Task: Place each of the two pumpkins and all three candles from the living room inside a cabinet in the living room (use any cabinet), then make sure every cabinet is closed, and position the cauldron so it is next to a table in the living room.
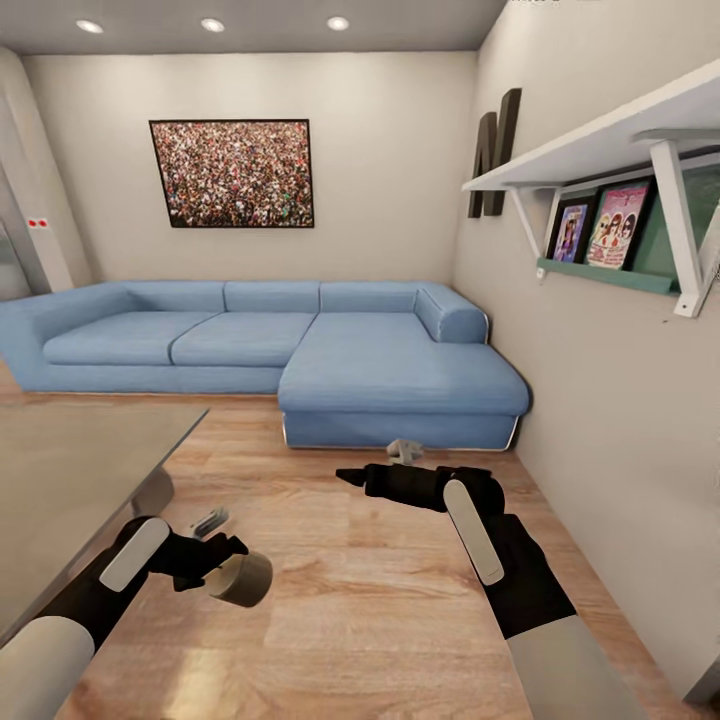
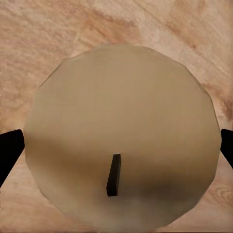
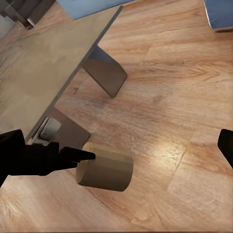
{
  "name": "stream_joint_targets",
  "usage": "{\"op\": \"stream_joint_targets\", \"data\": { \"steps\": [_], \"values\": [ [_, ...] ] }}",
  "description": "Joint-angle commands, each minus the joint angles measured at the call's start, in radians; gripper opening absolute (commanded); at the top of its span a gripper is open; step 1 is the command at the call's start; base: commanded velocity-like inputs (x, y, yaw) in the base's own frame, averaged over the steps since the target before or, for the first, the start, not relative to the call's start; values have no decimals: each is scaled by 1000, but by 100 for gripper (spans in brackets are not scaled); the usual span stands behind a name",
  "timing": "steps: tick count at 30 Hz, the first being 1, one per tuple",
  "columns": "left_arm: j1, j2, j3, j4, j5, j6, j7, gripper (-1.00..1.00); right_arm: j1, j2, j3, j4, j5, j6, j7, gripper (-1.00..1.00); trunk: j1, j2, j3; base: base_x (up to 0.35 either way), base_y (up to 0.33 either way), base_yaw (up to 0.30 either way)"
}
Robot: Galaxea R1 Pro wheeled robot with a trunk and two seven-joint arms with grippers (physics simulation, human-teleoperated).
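Note:
My left gripper (image 1: 222, 562) is shut on a cream-white candle (image 1: 243, 579), held low over the wood floor beside the table (image 1: 70, 470). The left wrist view looks onto the candle's round end (image 2: 121, 121) with its dark wick, and a black finger (image 2: 8, 151) shows at each side. The right wrist view shows the same candle (image 3: 107, 170) lying sideways in the left gripper's fingers (image 3: 73, 156), near the table's grey top (image 3: 48, 63). My right gripper (image 1: 350, 477) hovers open and empty above the floor; one of its fingertips (image 3: 227, 145) shows at the frame edge.
A blue corner sofa (image 1: 300, 345) fills the back of the room. A small grey part of my right gripper shows by its front. Another small pale part (image 3: 49, 128), on my left gripper, shows by the table's leg (image 3: 109, 73). A wall with a white shelf (image 1: 600, 140) runs along the right.

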Motion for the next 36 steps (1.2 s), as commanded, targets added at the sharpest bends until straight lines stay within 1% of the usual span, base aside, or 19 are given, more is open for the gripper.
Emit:
{"op": "stream_joint_targets", "data": {
  "steps": [1,6,9,17,31,36],
  "values": [
    [-1,1,-4,-1,11,0,8,-100,-1,0,-1,0,8,4,8,100,-1,-1,-1,-238,0,0],
    [-1,2,-2,-1,11,0,7,-100,-1,0,-2,1,8,4,8,100,-1,-1,-1,-265,0,0],
    [-1,2,-1,-1,11,1,5,-100,-1,0,-2,1,7,4,8,100,-1,-1,-1,-96,0,-32],
    [-1,3,1,1,19,2,0,-100,-1,0,-2,1,7,4,8,100,-1,-1,-1,-11,22,-161],
    [-1,2,-3,0,14,-2,-3,-100,-1,0,-2,3,7,2,9,100,-1,-1,-1,-41,43,-8],
    [-1,2,-4,0,12,-2,0,-100,-1,0,-1,3,7,2,9,100,-1,-1,-1,136,125,-36]
  ]
}}
